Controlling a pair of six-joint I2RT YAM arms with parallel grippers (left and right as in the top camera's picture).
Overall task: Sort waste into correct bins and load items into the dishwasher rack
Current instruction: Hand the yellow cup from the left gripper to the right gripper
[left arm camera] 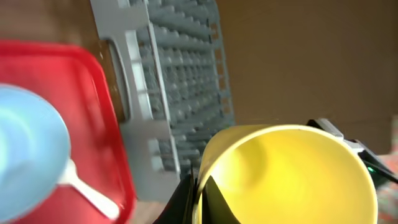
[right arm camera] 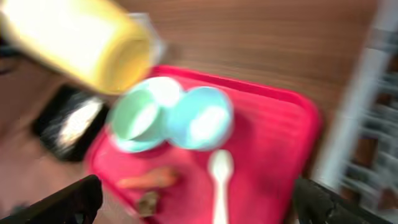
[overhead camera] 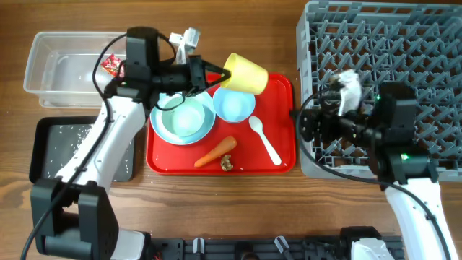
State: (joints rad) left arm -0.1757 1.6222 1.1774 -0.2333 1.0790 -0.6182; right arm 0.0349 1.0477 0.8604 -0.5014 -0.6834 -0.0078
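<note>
yellow cup (left arm camera: pixel 292 174) tilted, mouth sideways | L fingers (left arm camera: pixel 180 202) pinch rim | R fingers (right arm camera: pixel 62 202) look spread (blurry)

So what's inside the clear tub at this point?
A small red-and-white wrapper lies at the right end of the clear tub. The left arm covers part of that end, so anything under it is hidden.

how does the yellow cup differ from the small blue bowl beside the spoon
The yellow cup is yellow and taller; the small blue bowl is pale blue and shallow. The cup is clamped at its rim by the left gripper and tipped sideways; the bowl sits upright on the red tray, with no gripper on it. Both look empty.
</note>
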